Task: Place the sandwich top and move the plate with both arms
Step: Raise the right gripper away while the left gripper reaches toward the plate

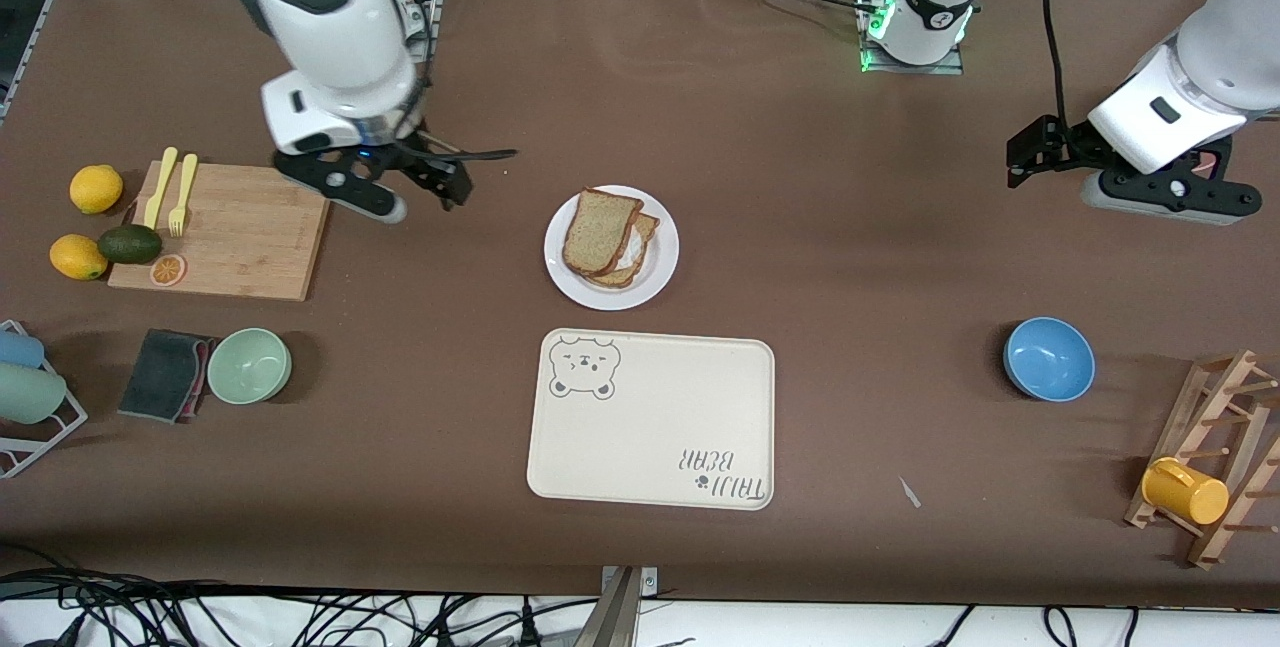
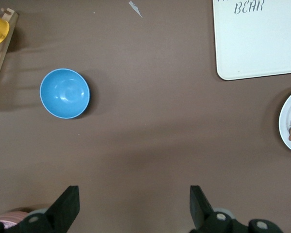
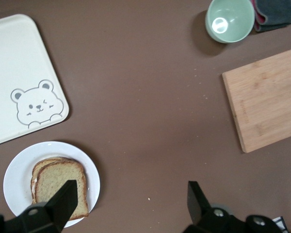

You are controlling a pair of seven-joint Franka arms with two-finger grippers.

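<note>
**Sandwich top sitting on plate, both grippers empty**

The right gripper [image 1: 420,189] is hanging jaws apart at upper left, beside the cutting board [image 1: 240,232]. The left gripper [image 1: 1040,152] is waiting, fingers spread, upper right. The sandwich top [image 1: 598,230] is lying on the plate [image 1: 660,277], centre frame.

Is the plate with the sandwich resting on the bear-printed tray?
No. The plate sits directly on the brown table, apart from the tray, which lies nearer the front camera.

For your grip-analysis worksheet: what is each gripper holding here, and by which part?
Nothing is held. The left gripper and right gripper are both open and empty; the sandwich top already lies on the plate.
</note>
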